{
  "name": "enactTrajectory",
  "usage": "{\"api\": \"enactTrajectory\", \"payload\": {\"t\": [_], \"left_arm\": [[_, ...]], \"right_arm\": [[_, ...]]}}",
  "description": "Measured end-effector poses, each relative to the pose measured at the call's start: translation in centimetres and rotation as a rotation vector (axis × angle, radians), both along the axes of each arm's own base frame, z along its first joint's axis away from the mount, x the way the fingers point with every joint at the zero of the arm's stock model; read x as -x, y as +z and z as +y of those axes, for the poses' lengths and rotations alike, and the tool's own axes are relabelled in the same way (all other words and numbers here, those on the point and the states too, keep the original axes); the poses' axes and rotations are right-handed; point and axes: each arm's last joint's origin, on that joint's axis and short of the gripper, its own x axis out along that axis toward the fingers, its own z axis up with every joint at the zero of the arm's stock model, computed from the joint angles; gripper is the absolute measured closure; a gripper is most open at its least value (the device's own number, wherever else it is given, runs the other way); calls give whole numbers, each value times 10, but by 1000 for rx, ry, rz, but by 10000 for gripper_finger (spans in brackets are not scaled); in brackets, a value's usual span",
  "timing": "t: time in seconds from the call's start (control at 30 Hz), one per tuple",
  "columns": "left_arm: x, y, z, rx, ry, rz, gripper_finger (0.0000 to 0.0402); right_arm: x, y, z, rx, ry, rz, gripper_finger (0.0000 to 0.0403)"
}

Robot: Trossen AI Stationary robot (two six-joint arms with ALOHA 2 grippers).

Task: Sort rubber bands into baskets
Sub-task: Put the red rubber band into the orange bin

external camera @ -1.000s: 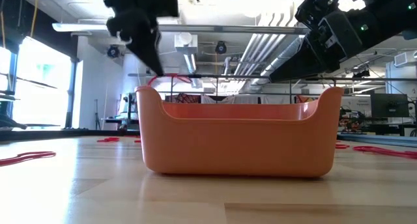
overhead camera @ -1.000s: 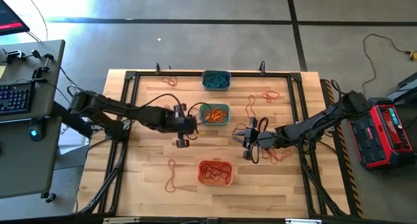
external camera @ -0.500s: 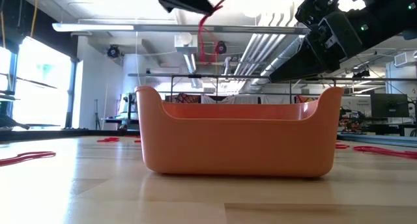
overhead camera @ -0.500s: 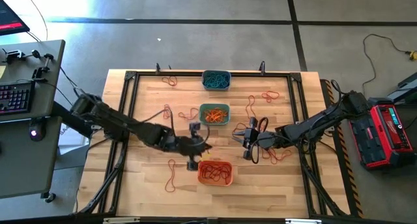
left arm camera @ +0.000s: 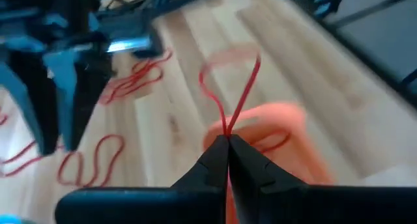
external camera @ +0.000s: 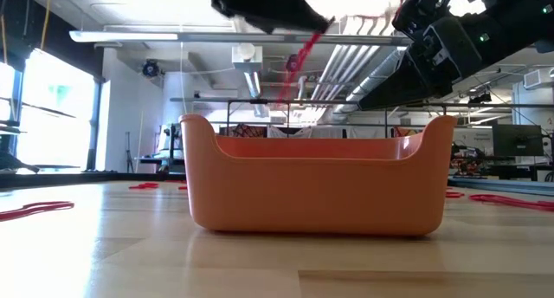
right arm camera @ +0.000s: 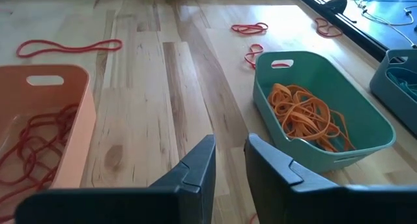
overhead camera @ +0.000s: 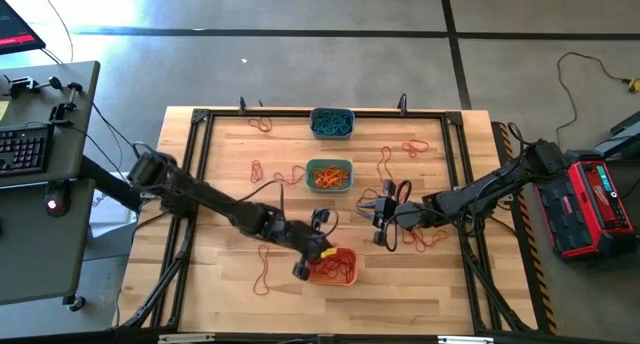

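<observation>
**Red band held over the orange basket**

Item: one red rubber band (left arm camera: pixel 229 87), a thin loop pinched at one end between the closed fingertips of the left gripper (left arm camera: pixel 228 144). In the low view the band (external camera: pixel 299 54) hangs from the gripper above the orange basket's rim.

Landmark: orange basket (overhead camera: pixel 331 266), near the front edge of the wooden table (overhead camera: pixel 225 269). It already contains red bands (right arm camera: pixel 29 146). The left gripper (overhead camera: pixel 318 252) sits at this basket's left rim.

Behind the orange basket: teal-green basket (overhead camera: pixel 329 175) with orange bands (right arm camera: pixel 307 113) inside; farther back, grey-blue basket (overhead camera: pixel 332 123) holding blue-teal bands.

Right of the orange basket, well apart: right gripper (overhead camera: pixel 381 217), fingers narrowly parted and holding nothing; its fingers (right arm camera: pixel 195 168) show a slim gap above bare wood.

Loose red bands lie scattered around: one (overhead camera: pixel 263 269) just left of the orange basket, others (overhead camera: pixel 412 148) toward the far right corner, one (right arm camera: pixel 68 47) beyond the orange basket in the right wrist view.
</observation>
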Motion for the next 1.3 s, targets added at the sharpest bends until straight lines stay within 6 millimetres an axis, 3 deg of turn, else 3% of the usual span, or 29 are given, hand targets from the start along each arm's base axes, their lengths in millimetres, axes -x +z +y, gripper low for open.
{"api": "enactTrajectory", "payload": {"t": [0.2, 0.57, 0.77, 1.13, 1.3], "left_arm": [[-6, -27, 12, -33, -49, 131, 401], [-6, -40, 22, 45, -106, 255, 401], [-4, -42, 22, 67, -92, 286, 392], [-2, -41, 22, 70, -96, 308, 330], [9, -26, 23, 81, -71, 327, 304]], "right_arm": [[0, -1, 0, 2, -1, 9, 329], [1, -2, 0, 5, -2, 26, 329], [1, -2, 0, -1, 12, 29, 329], [1, -3, 1, -15, 39, 35, 329], [1, -3, 1, -24, 50, 38, 329]]}}
